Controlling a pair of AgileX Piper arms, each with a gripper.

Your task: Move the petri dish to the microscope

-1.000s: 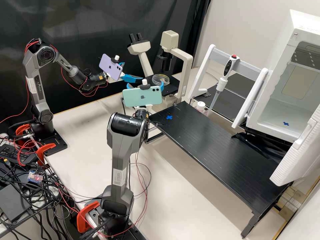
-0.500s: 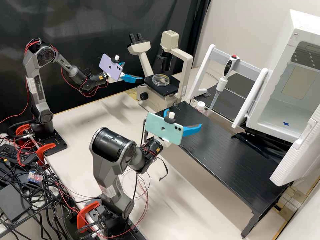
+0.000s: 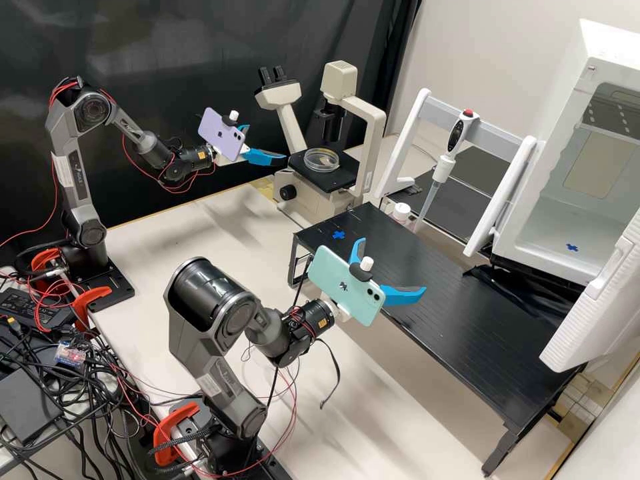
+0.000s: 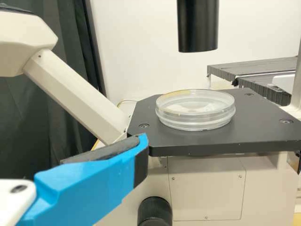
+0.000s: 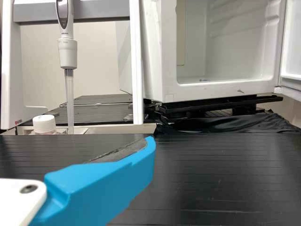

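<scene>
Wrist view: petri dish [image 4: 195, 115] on microscope [image 4: 207, 181] seems lidded.

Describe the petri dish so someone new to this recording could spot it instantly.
In the high view, find the cream microscope in front of the black curtain. On its flat black stage lies the petri dish. It is clear, round and shallow, unlike the upright, white-capped bottle beside the pipette.

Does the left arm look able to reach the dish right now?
Probably yes: its open jaws are near the stage, and nothing seems to stand between them and the dish.
</scene>
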